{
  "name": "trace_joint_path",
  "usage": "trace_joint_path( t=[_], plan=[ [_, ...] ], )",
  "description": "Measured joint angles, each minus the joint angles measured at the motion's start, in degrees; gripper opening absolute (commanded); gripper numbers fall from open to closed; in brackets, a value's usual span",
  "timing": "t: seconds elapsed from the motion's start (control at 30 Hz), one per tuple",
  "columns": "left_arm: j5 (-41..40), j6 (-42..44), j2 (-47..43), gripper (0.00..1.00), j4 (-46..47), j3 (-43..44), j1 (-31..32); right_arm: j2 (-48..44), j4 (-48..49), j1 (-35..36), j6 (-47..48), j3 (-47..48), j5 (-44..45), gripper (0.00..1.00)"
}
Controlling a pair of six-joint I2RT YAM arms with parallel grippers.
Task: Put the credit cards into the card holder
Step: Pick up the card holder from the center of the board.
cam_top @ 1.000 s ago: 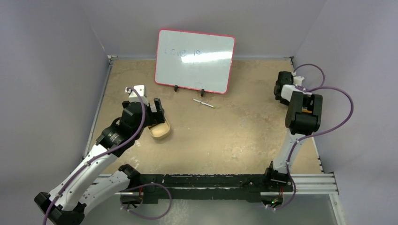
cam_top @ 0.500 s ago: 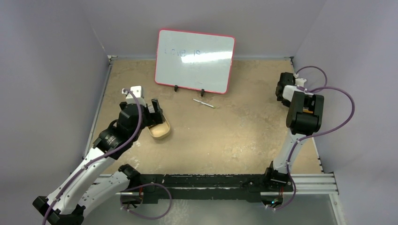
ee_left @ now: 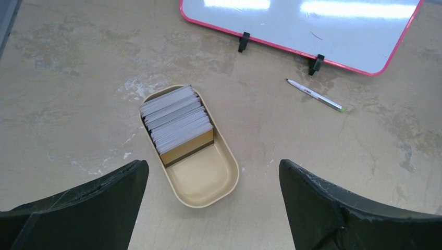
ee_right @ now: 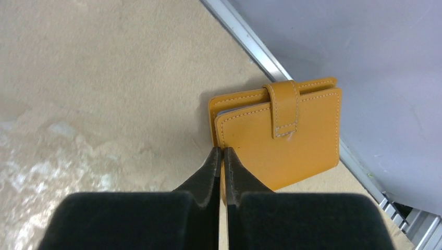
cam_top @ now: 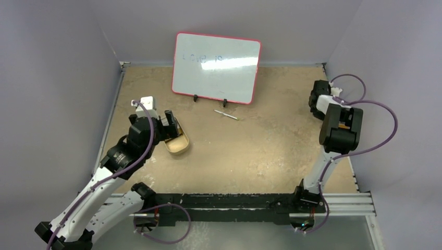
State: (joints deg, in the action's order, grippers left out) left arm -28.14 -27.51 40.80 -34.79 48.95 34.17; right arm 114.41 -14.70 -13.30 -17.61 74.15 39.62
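The right claw (ee_right: 221, 152) is closed at the 9 o'clock edge of the card holder (ee_right: 292, 140); the left claw (ee_left: 212, 165) is held wide open, empty.

The card holder (ee_right: 281, 140), at right of the right wrist view, looks like smooth orange leather with a soft sheen and pale stitching. The fingers (ee_right: 203, 179) of the right gripper (ee_right: 222, 151) are matt black plastic. Those of the left gripper (ee_left: 211, 164) are black too, scuffed with fine scratches. The table (ee_left: 78, 78) is matt, mottled beige with chalky smears. The oval dish (ee_left: 208, 182) is smooth, satin tan. The whiteboard (ee_left: 312, 21) is glossy white, with a red plastic-looking frame.
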Motion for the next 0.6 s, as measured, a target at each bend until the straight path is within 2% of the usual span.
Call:
trace_joint_path(
  t=[0.2, 0.4, 0.6],
  plan=[
    [-1.01, -0.37, -0.22, 0.96, -0.31, 0.0, 0.0, -4.55, -1.73, 0.11, -0.35, -1.62, -6.95, 0.0],
    [1.75, -0.31, -1.88, 0.96, 1.22, -0.72, 0.0, -12.13, -2.14, 0.9, -0.68, -5.88, -17.22, 0.0],
    [4.37, 0.2, -2.14, 0.97, 2.38, -1.75, 0.0, -19.98, -3.8, 5.95, -1.27, -8.35, -20.63, 0.0]
  ],
)
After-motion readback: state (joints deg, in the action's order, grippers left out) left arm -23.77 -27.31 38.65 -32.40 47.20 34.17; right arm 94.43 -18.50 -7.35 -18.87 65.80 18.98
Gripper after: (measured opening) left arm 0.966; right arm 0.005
